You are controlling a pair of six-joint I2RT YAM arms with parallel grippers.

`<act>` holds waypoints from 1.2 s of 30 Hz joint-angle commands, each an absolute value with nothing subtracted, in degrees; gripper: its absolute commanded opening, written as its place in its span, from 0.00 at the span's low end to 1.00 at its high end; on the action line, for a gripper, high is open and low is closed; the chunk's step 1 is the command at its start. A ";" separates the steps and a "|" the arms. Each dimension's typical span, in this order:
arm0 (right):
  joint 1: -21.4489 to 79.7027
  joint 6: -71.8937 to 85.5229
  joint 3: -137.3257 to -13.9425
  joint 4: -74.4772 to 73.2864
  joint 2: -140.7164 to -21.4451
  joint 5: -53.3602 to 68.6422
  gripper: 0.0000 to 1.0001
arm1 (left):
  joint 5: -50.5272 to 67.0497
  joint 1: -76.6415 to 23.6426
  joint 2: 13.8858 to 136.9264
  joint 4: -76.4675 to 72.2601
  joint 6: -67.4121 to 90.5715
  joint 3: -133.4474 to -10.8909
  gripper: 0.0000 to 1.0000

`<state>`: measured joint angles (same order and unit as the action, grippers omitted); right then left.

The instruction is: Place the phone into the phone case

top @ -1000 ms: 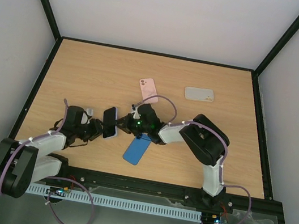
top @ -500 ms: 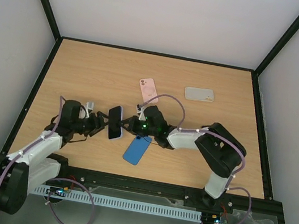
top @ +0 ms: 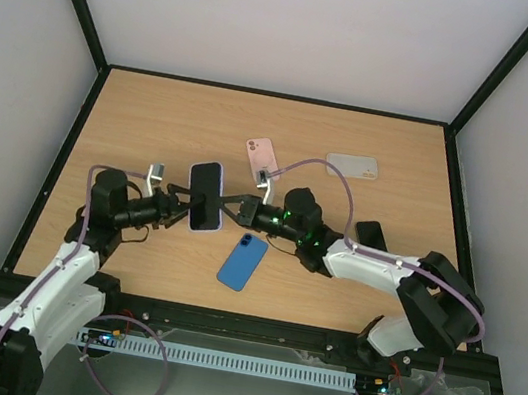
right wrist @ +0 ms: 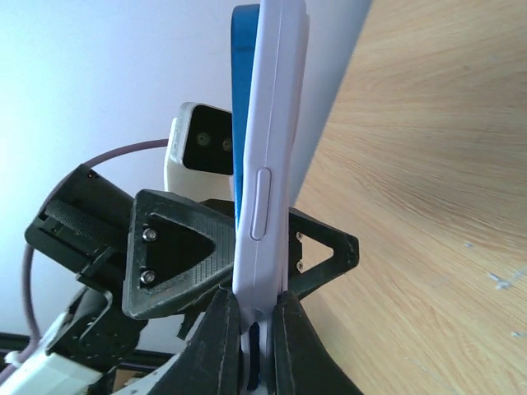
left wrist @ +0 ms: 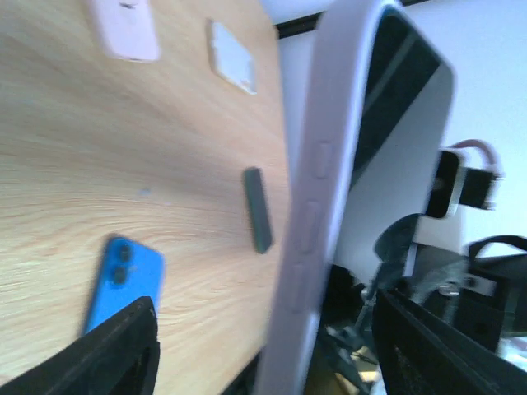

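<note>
Over the middle of the light wooden desk (top: 154, 128), the two arms meet with a phone between them. The phone with the black screen (top: 206, 195) is up in the air, not lying on the desk, and its screen faces up. It sits in a pale purple soft phone case (left wrist: 317, 164) that runs all round its edge. The right gripper (top: 230, 205) is closed tight on the right edge of the cased phone and holds it up. From the right wrist you see the phone from the side, thin and tall, with one long button on the purple edge. The left gripper (top: 177, 209) is wide open. Its two black fingers (left wrist: 123, 346) stand on either side of the phone and do not seem to touch it. From that wrist you can count three buttons along the purple side. On the desk just below the held phone lies a bright blue phone (top: 243, 260), back side up, with two round camera eyes. Farther back lies a pink phone-shaped thing (top: 261, 158), and well to its right a pale grey one (top: 353, 165). A dark phone-shaped thing lies flat on the wood too.
</note>
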<state>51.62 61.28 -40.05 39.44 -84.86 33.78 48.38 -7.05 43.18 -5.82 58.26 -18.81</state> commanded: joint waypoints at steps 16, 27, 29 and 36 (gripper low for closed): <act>51.48 73.46 -34.92 60.40 -85.14 38.58 0.13 | 55.74 -7.02 37.78 -24.90 69.37 -16.27 0.12; 52.58 74.43 -31.13 57.61 -82.79 40.48 0.61 | 55.25 -7.38 37.88 -24.50 65.31 -19.82 0.03; 53.25 73.98 -31.12 56.60 -82.54 40.32 0.60 | 55.18 -7.47 37.88 -25.64 65.74 -19.85 0.03; 53.59 75.30 -30.84 58.59 -82.60 40.32 0.36 | 55.00 -7.65 37.84 -26.97 65.91 -19.82 0.03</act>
<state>53.30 75.05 -31.18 56.10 -83.88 39.86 54.41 -7.29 38.41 -22.11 66.26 -17.06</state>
